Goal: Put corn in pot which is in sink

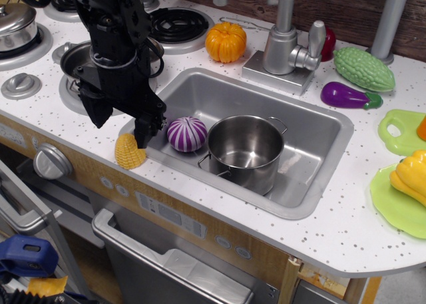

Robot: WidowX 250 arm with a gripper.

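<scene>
Observation.image: gripper (126, 128) open, empty, beside corn (130, 151).
Corn likely light, hard, bumpy; grip across its middle.

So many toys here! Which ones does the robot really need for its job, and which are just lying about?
Needed: corn, pot, sink, gripper.

Lying about: striped ball, pumpkin, eggplant, green gourd, yellow pepper, lidded pot.

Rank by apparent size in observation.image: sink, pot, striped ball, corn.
1. sink
2. pot
3. purple-striped ball
4. corn, slightly smaller than the ball, though partly hidden by the gripper and nearer the camera, so that gap is unsure.
</scene>
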